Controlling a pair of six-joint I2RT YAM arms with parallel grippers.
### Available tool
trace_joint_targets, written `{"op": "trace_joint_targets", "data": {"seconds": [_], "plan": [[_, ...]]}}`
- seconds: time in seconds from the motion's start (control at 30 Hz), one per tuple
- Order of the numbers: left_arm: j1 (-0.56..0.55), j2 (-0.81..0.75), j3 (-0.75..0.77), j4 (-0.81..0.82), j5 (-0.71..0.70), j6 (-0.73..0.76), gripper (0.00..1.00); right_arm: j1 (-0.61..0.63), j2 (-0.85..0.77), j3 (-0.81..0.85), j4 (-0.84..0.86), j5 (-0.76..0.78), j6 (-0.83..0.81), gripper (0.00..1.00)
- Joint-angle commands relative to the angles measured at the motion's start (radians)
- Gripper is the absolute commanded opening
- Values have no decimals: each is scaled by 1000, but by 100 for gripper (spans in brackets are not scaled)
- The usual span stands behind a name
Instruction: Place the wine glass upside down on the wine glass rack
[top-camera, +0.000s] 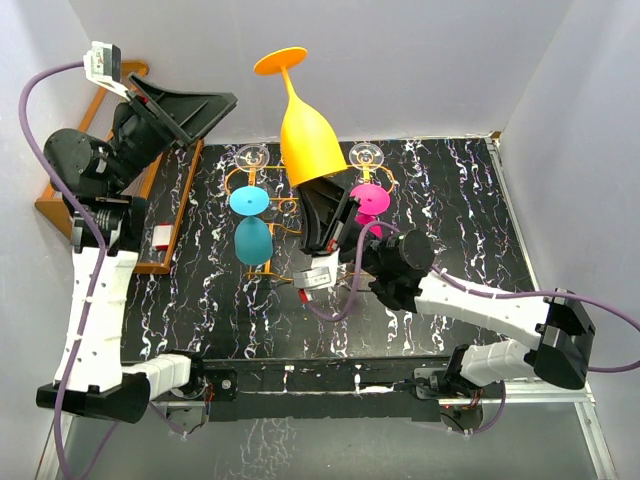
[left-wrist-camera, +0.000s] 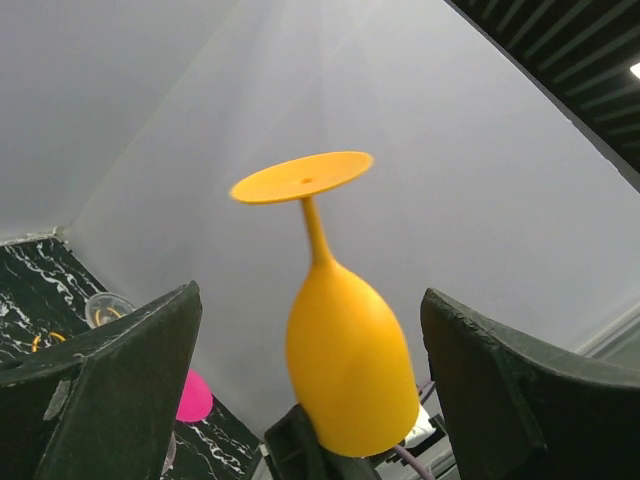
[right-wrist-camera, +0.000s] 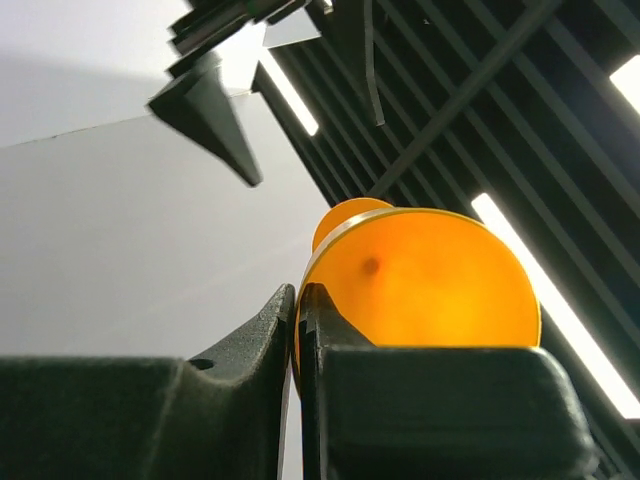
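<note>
Right claw (top-camera: 328, 205) pinches rim of orange glass (top-camera: 308, 140), foot up, over rack (top-camera: 232, 180). Left claw (top-camera: 212, 105) wide, empty, raised at left.

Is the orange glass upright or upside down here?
Upside down: the orange glass has its foot on top, its bowl rim pinched below by the right gripper.

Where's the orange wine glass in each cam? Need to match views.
Top external: orange wine glass upper centre, foot up, bowl down.
Left wrist: glass centre, foot up, filling the lower middle.
Right wrist: glass centre right, seen into the bowl.
Shared landmark: right gripper pinching the glass's rim.
</note>
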Motion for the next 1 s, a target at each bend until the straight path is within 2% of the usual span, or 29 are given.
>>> {"op": "trace_joint_targets", "data": {"seconds": [0.0,0.43,0.77,0.97], "plan": [[5,-22,15,46,46,-17,88,46,13,31,-67,87,-131,8],[-4,-6,2,-56,66,83,83,88,136,111,-82,153,-202,8],[-8,12,-11,-78,53,103,79,97,145,117,-66,189,-212,8],[-11,24,-18,-63,55,92,69,99,170,134,-79,209,-209,8]]}}
